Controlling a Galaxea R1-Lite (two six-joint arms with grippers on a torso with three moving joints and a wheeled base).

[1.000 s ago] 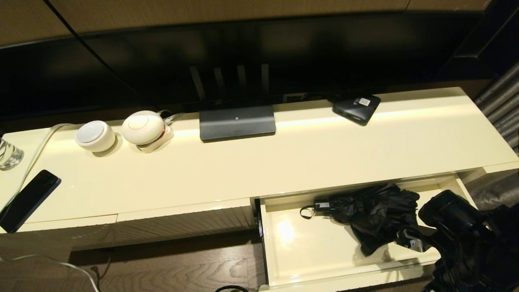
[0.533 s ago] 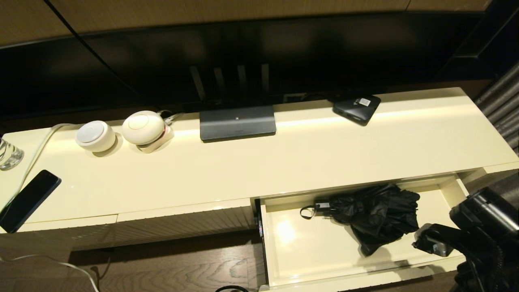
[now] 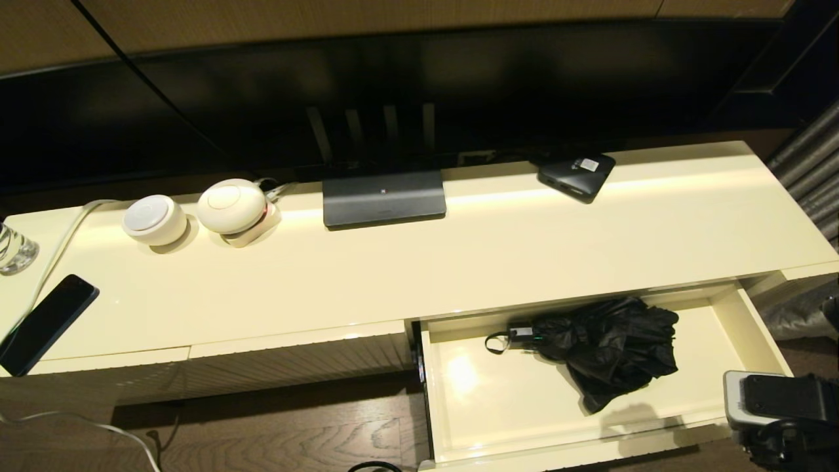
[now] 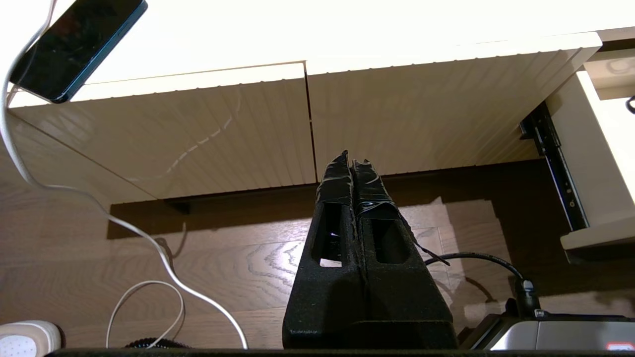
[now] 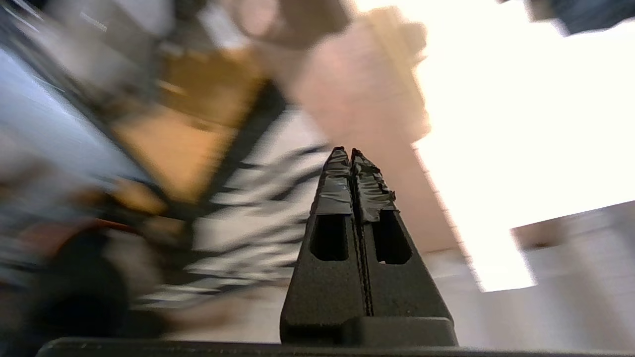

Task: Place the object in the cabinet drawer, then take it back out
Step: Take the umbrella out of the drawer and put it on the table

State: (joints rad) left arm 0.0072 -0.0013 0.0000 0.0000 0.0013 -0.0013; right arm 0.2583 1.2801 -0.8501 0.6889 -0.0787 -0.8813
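Note:
The black compact umbrella [image 3: 609, 347] lies loose in the pulled-out cream cabinet drawer [image 3: 557, 451], handle and wrist loop pointing left. In the head view only part of my right arm [image 3: 777, 403] shows, at the lower right corner beside the drawer's right end and clear of the umbrella. The right wrist view shows my right gripper [image 5: 351, 151] shut and holding nothing, against a blurred background. My left gripper [image 4: 351, 159] is shut and empty, parked low over the floor facing the ribbed front panels [image 4: 407, 114]. The drawer's left side wall [image 4: 593, 163] is beside it.
On the cabinet top [image 3: 459, 262] are a flat black box with a white label [image 3: 577, 174], a dark router [image 3: 383, 196], two white round devices [image 3: 154, 219] [image 3: 231, 206], a phone [image 3: 46, 321] and a glass [image 3: 13, 249]. A white cable [image 4: 149, 238] trails on the wood floor.
My right arm has drawn back from over the drawer's right part to the lower right corner, its wrist turning. The umbrella has stayed where it lay in the drawer.

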